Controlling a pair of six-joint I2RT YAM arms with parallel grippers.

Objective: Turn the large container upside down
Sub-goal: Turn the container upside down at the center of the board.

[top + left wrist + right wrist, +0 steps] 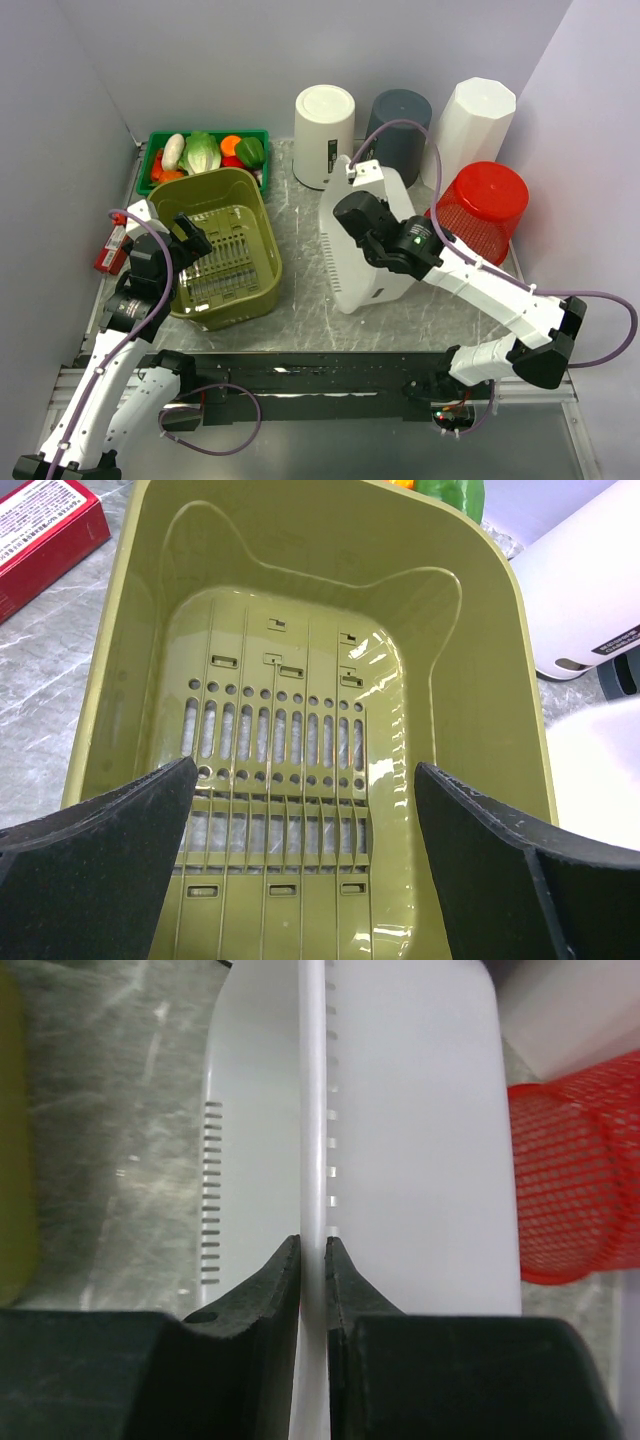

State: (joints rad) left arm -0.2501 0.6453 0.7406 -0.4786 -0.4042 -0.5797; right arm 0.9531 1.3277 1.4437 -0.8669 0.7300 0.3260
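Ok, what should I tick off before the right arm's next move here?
1. Right gripper shut on the white bin rim: ok.
2. White bin fully upside down: not ok, it looks only partly tipped.
3. Left gripper open, away from the bin: ok.
4. Gap to green basket: ok, table shows between.
5. Gap to red basket: cannot tell, they sit very close.
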